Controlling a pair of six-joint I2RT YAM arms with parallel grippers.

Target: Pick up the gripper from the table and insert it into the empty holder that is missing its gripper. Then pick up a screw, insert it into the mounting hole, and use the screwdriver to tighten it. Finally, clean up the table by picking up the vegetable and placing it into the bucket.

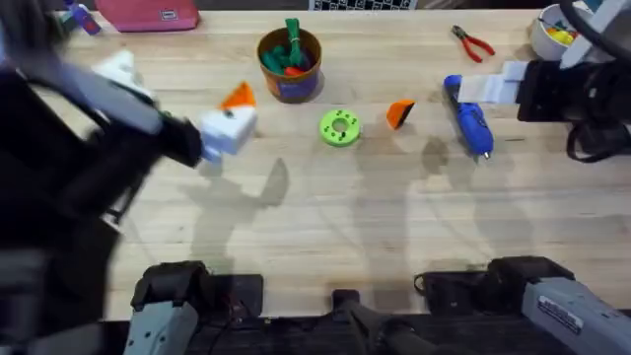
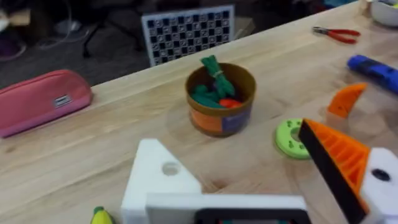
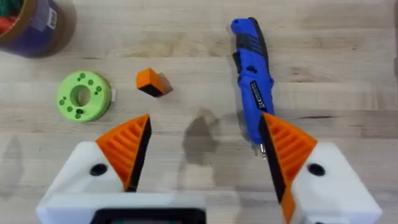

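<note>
a: since the right gripper (image 3: 202, 155) hangs with fingers spread and holds nothing, where is the orange fingertip (image 3: 151, 82)?

b: on the table (image 1: 394, 217), between the green disc (image 3: 83, 96) and blue screwdriver (image 3: 252, 68).

a: how will it handle?

b: light, stiff, i think. pinch its flat sides. left gripper: cannot tell.

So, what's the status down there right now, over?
Left gripper open, empty; right gripper open, empty. Orange gripper piece lies loose on the table, between green disc and screwdriver. Nothing blocking it.

A pale wooden table (image 1: 394, 227) is seen; beyond its far edge, a checkerboard panel (image 2: 186, 31) and dim floor.
</note>
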